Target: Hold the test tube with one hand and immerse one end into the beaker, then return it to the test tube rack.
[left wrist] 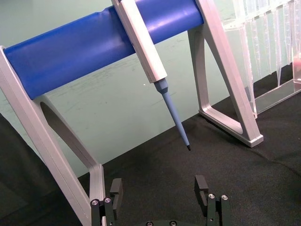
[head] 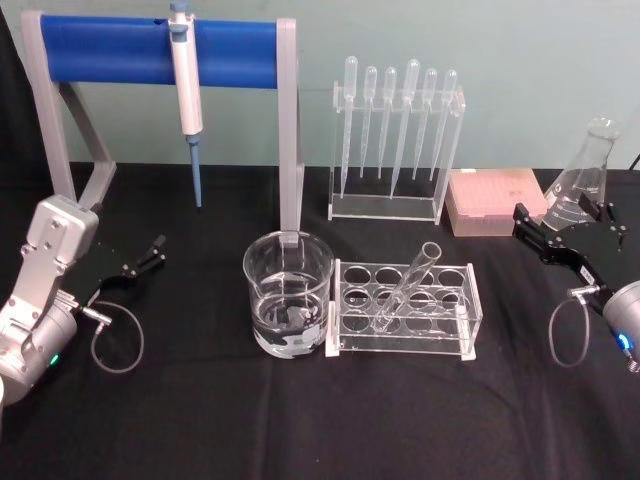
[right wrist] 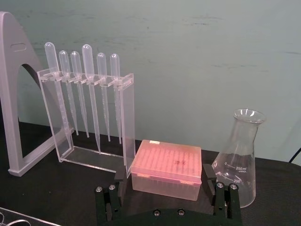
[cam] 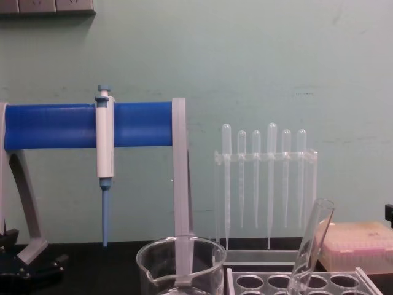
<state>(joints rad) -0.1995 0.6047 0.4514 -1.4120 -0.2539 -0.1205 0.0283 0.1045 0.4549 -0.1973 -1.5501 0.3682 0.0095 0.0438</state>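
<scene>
The test tube (head: 406, 288) leans in a hole of the clear rack (head: 404, 308) at the table's middle, its open rim up and tilted to the right; the chest view also has the test tube (cam: 313, 246). The beaker (head: 288, 297) stands just left of the rack, with a little liquid in its bottom, and its rim shows low in the chest view as the beaker (cam: 181, 265). My left gripper (head: 150, 257) rests open and empty at the far left, well away from the tube. My right gripper (head: 566, 228) hovers open and empty at the far right, in front of a flask.
A white-and-blue pipettor (head: 186, 95) hangs on a grey stand with a blue bar (head: 150, 50) at the back left. A rack of several plastic pipettes (head: 398, 140) stands behind the tube rack. A pink tip box (head: 494, 200) and a conical flask (head: 585, 175) sit at the back right.
</scene>
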